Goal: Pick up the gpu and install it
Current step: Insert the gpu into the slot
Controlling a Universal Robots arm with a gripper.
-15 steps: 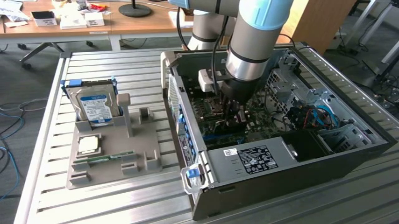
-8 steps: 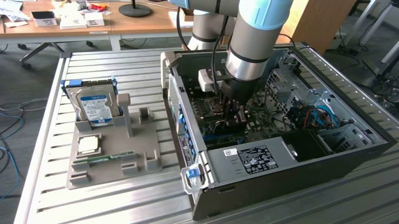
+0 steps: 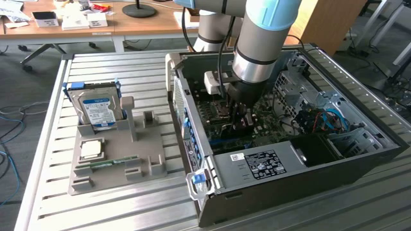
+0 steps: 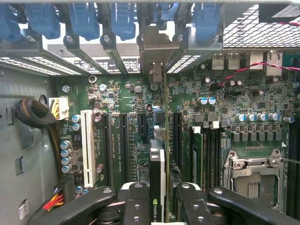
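Observation:
The gpu [image 4: 158,159] is seen edge-on in the wrist view, a thin green card with a dark face. It stands upright over the motherboard's [image 4: 117,98] expansion slots. Its silver bracket [image 4: 157,47] reaches the case's rear slot openings, between the blue clips. My gripper [image 4: 159,199] is shut on the card's near end, with a black finger [image 4: 136,201] on either side. In the exterior view the gripper [image 3: 239,120] is deep inside the open computer case [image 3: 192,130], down at the motherboard. I cannot tell whether the card is seated in a slot.
On the slatted table, a grey holder [image 3: 144,144] on the exterior view's left carries a hard drive [image 3: 97,108], a processor [image 3: 92,149] and a memory stick [image 3: 114,161]. Inside the case are the power supply [image 3: 260,163], a white slot [image 4: 86,145], memory modules [image 4: 197,150] and the processor socket [image 4: 253,178].

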